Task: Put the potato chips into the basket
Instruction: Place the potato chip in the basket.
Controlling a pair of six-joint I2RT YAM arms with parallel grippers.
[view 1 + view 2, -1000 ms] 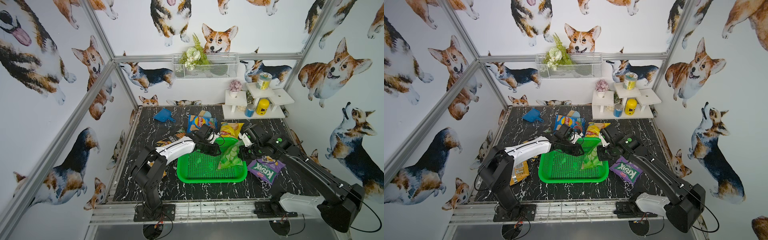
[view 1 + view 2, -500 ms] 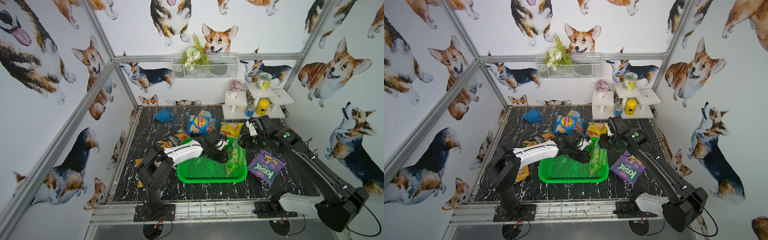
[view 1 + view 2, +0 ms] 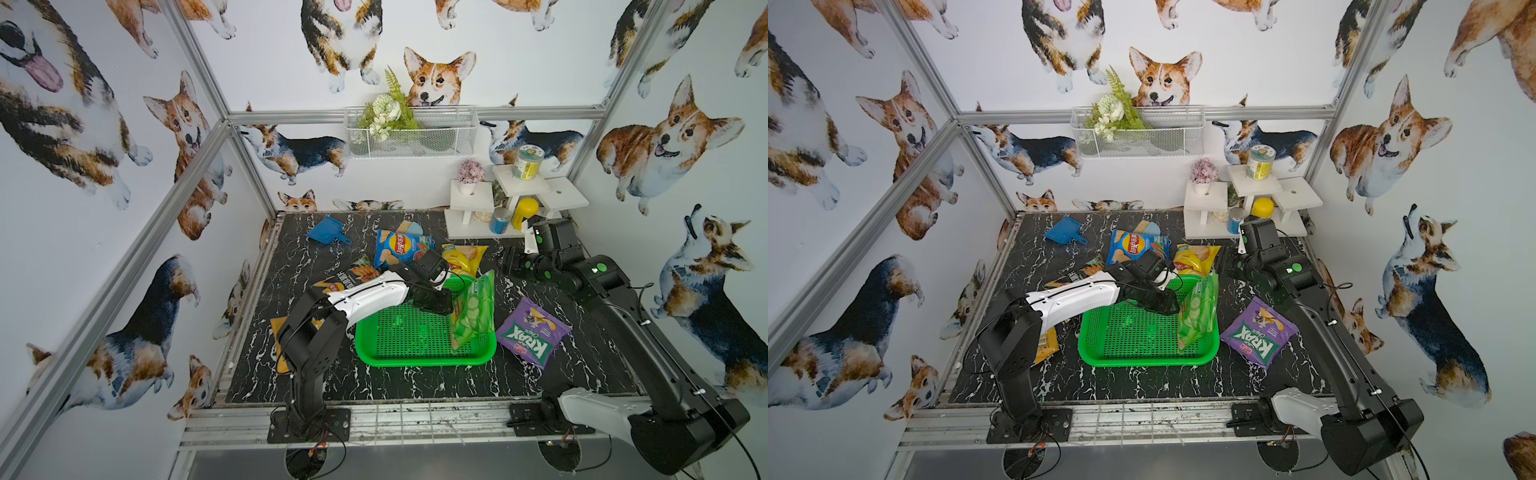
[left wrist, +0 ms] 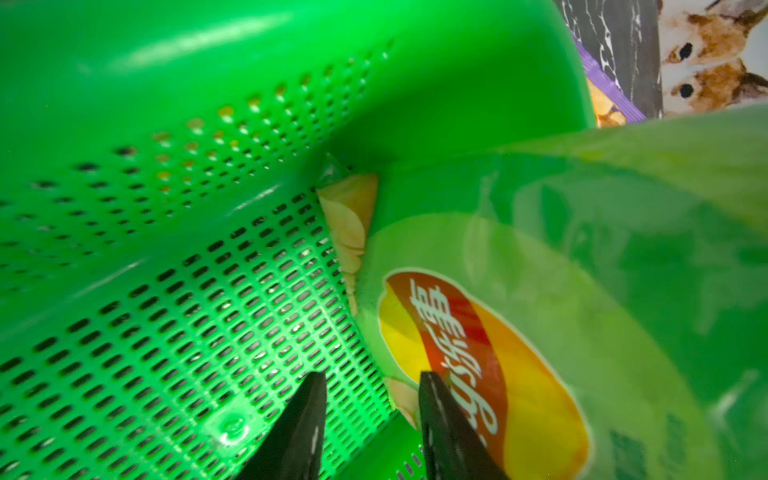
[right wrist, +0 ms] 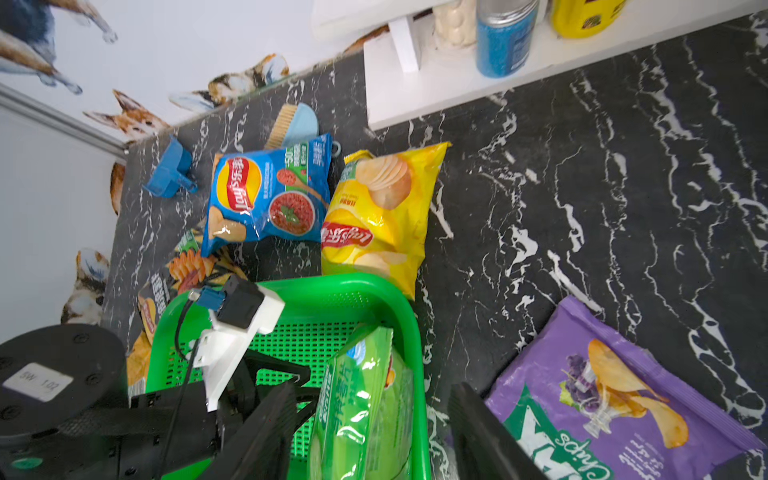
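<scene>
Green Lay's bag [image 3: 473,316] now in basket [image 3: 419,360]: my R gripper [image 5: 372,390] lets go, pulls back; L gripper [image 4: 370,376] parted, empty; 5 left

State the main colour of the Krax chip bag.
Purple, with a green-and-white logo; the Krax bag shows best in the right wrist view.
</scene>
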